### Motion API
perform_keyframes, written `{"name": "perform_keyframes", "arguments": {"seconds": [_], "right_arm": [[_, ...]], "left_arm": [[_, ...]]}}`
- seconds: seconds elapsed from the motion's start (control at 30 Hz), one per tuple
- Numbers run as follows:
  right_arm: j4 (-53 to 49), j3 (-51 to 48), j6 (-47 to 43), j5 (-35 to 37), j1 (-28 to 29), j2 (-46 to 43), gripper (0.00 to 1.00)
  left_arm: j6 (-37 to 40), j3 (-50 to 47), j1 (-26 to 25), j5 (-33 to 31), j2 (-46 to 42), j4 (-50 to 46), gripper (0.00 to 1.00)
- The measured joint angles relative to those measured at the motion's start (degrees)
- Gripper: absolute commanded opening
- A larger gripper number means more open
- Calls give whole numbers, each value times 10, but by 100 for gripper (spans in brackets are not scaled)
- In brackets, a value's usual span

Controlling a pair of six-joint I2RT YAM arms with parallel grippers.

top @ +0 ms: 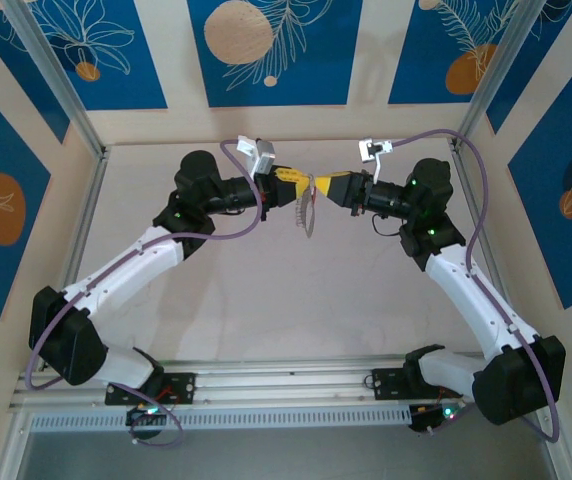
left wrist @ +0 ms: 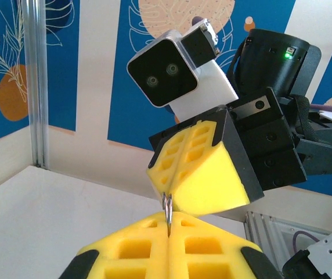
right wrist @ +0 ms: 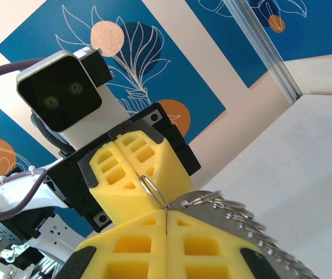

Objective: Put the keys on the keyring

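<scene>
Two robot arms meet nose to nose above the far half of a pale table (top: 266, 310), sharing one keyring (top: 307, 212) between them. The left gripper (top: 296, 186) has its yellow fingers (left wrist: 125, 250) pressed fully together, a thin edge of the ring's wire standing upright out of the seam. The right gripper (top: 324, 186) is likewise closed tight, and from its wrist camera the wire loop runs into the line where its fingers (right wrist: 131, 250) meet. The ring's fringe of small silver pieces (right wrist: 235, 214) trails off to one side there. From above, the rest of the single grey loop hangs down just below the two touching gripper tips, clear of the tabletop.

Each arm carries one purple cable (top: 476, 200) and one boxy wrist camera (left wrist: 174, 75). Both bases are bolted to a metal rail (top: 286, 385) along the near edge. Beige walls with blue panels (top: 266, 50), printed with white leaf outlines and orange discs, surround the table, and aluminium posts (top: 56, 80) stand at the corners.
</scene>
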Motion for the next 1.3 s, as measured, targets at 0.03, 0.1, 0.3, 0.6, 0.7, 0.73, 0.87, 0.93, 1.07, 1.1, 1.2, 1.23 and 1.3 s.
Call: {"name": "perform_keyframes", "arguments": {"seconds": [0.03,0.1,0.3,0.6,0.7,0.73,0.87,0.93,1.07,1.1,1.2,1.23,1.3], "right_arm": [[-1,0,0,0,-2,0,0],[0,-1,0,-1,-6,-1,0],[3,-5,1,-5,-7,-3,0],[-2,-5,-3,-19,1,-2,0],[-11,-5,-9,-19,2,-2,0],[-14,-5,-11,-19,2,-2,0],[-24,-5,-17,-19,-1,-2,9],[-30,-5,-17,-21,-6,-2,20],[-52,-5,-20,-26,-26,-4,31],[-57,-5,-21,-26,-35,-7,31],[-62,-5,-19,-26,-55,-20,32],[-61,-5,-19,-26,-60,-25,33],[-57,-5,-14,-26,-70,-35,37]], "left_arm": [[0,0,0,0,0,0,0],[-2,0,0,0,0,0,0],[-13,0,0,1,0,2,0],[-24,-1,-1,9,1,18,0],[-30,-1,0,10,4,23,0],[-30,-1,0,10,5,24,0],[-34,-1,-1,11,8,26,0],[-37,-1,-1,11,11,28,0],[-50,-1,-1,14,17,53,0],[-55,-1,-1,15,18,63,0],[-77,-1,-1,24,25,92,0],[-87,-1,0,28,29,104,0],[-117,-1,1,39,39,134,0]]}}
